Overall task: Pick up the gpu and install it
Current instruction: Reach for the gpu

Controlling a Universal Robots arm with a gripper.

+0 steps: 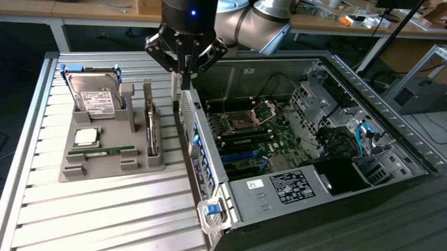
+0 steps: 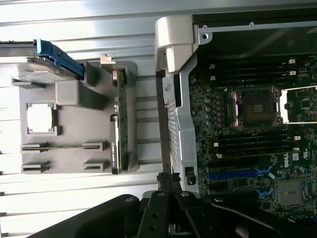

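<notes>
Your tool [image 1: 186, 78] hangs clenched and empty above the case wall [image 1: 202, 141]. In the exterior view the gpu [image 1: 150, 128] stands at its seven o'clock. Descend here and you'd likely strike metal.

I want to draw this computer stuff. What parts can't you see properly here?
- gpu: stands on edge in the grey holder, both views; its flat faces are hidden.
- hard drive: lower part hidden behind the holder, exterior view.
- computer case: near corner cut off by the exterior view's edge.

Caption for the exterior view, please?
Shut end effector above edge of open metal computer case; green gpu stands in grey tray.
</notes>
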